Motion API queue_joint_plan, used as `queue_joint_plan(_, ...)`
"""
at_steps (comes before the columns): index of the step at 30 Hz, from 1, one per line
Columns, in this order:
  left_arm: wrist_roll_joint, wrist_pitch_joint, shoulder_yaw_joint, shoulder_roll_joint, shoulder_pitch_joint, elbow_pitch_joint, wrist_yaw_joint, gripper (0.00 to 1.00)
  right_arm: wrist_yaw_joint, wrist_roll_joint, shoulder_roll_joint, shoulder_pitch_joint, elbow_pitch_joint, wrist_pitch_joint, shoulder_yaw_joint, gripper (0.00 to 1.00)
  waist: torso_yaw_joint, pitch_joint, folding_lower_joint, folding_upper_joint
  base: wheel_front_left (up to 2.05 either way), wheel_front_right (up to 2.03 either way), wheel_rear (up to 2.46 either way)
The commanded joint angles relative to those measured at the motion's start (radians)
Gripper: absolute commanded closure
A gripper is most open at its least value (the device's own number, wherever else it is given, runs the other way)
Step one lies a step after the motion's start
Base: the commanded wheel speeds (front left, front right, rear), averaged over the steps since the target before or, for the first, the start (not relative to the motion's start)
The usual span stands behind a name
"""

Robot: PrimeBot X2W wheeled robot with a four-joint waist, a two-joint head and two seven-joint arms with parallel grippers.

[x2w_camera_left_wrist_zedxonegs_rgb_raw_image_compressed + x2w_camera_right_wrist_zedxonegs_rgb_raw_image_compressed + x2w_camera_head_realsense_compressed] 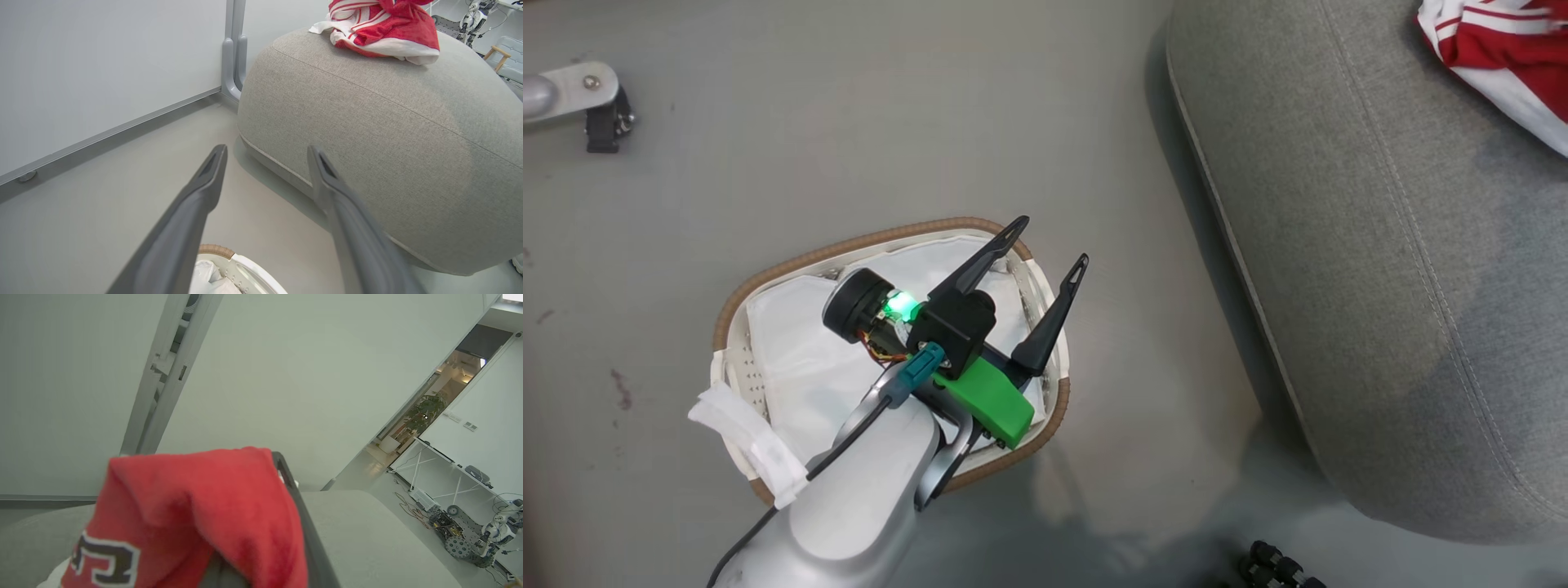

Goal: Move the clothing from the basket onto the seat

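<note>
The basket, oval with a brown rim, stands on the floor and shows its white liner inside. My left gripper hangs open over the basket's right side with nothing between its fingers. The left wrist view has those fingers spread, with the basket rim below them. The grey seat lies to the right. A bunched red and white jersey rests on its far end. My right gripper is over the seat, and a red jersey with navy numerals is draped over it. One dark finger shows.
A metal leg with a caster sits at the upper left of the floor. Dark wheels show at the bottom edge. A wall panel with a grey post runs behind the seat. Another robot stands far off.
</note>
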State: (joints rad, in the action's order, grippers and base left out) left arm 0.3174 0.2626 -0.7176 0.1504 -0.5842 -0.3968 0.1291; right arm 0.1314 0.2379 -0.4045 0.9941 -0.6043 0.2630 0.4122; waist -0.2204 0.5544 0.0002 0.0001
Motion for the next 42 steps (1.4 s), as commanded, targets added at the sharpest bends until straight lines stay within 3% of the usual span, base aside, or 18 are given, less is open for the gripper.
queue_joint_plan(1, 0.003, 0.003, -0.001, 0.013, -0.008, -0.001, 0.002, 0.00, -0.001, 0.006, 0.016, -0.039, -0.003, 0.003, 0.019, 1.00, -0.019, 0.011, -0.0002, -0.0001, 0.00, 0.00, 0.00)
queue_joint_plan(9, 0.008, 0.003, 0.001, 0.023, -0.010, -0.005, 0.001, 0.00, -0.001, 0.029, 0.118, -0.165, 0.001, 0.003, 0.065, 1.00, -0.067, 0.011, -0.0002, -0.0001, 0.00, 0.00, 0.00)
queue_joint_plan(10, 0.009, 0.003, 0.001, 0.024, -0.009, -0.006, 0.001, 0.00, -0.001, 0.029, 0.131, -0.175, 0.006, 0.003, 0.069, 0.93, -0.072, 0.009, -0.0002, -0.0001, 0.00, 0.00, 0.00)
queue_joint_plan(11, 0.010, 0.003, 0.000, 0.025, -0.007, -0.007, 0.001, 0.00, -0.001, 0.028, 0.141, -0.186, 0.009, 0.003, 0.072, 0.68, -0.076, 0.007, -0.0002, -0.0001, 0.00, 0.00, 0.00)
queue_joint_plan(12, 0.011, 0.003, 0.000, 0.027, -0.004, -0.009, 0.001, 0.00, -0.001, 0.029, 0.152, -0.198, 0.013, 0.003, 0.074, 0.16, -0.080, 0.003, -0.0002, -0.0001, 0.00, 0.00, 0.00)
queue_joint_plan(13, 0.014, 0.003, 0.000, 0.027, -0.001, -0.011, 0.001, 0.00, -0.001, 0.029, 0.161, -0.209, 0.017, 0.003, 0.076, 0.00, -0.082, -0.001, -0.0002, -0.0001, 0.00, 0.00, 0.00)
queue_joint_plan(21, 0.027, 0.003, 0.023, 0.024, 0.034, -0.021, -0.002, 0.00, -0.001, 0.009, 0.247, -0.341, 0.077, 0.003, 0.069, 0.00, -0.096, -0.054, -0.0002, -0.0001, 0.00, 0.00, 0.00)
queue_joint_plan(29, 0.038, 0.003, 0.070, 0.018, 0.079, -0.009, -0.010, 0.00, -0.001, -0.041, 0.287, -0.468, 0.121, 0.003, 0.048, 0.00, -0.094, -0.115, -0.0002, -0.0001, 0.00, 0.00, 0.00)
queue_joint_plan(42, 0.032, 0.003, 0.193, -0.047, 0.174, 0.029, -0.009, 0.00, -0.001, -0.028, 0.208, -0.439, 0.243, 0.003, -0.032, 0.00, -0.007, -0.263, -0.0002, -0.0001, 0.00, 0.00, 0.00)
